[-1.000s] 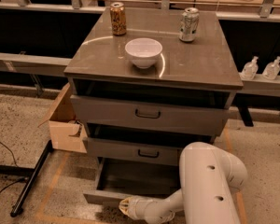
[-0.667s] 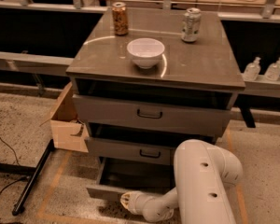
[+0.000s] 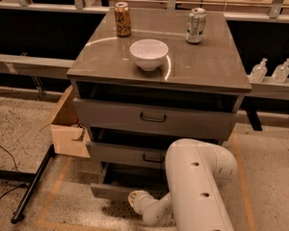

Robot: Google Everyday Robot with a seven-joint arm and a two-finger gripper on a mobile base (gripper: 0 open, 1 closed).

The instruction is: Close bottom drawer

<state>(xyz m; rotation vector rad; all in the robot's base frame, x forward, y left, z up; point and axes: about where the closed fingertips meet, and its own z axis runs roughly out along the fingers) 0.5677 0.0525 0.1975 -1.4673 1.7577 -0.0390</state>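
The bottom drawer (image 3: 111, 190) is the lowest grey drawer of the cabinet (image 3: 159, 66) and stands partly pulled out; its handle is hidden behind my arm. My white arm (image 3: 197, 186) bends down in front of the cabinet. My gripper (image 3: 134, 199) is low at the drawer's front panel, near its middle, against or just before it. The middle drawer (image 3: 130, 154) and the top drawer (image 3: 154, 118) sit above it.
On the cabinet top stand a white bowl (image 3: 149, 54), a brown can (image 3: 122, 19) and a silver can (image 3: 196, 25). An open cardboard box (image 3: 67, 126) sits left of the cabinet, with a black stand leg (image 3: 31, 184) on the floor. Two bottles (image 3: 269, 71) stand at right.
The view of the cabinet has not changed. My gripper has stayed at the bottom drawer's front, and the drawer shows less pulled out than a second ago.
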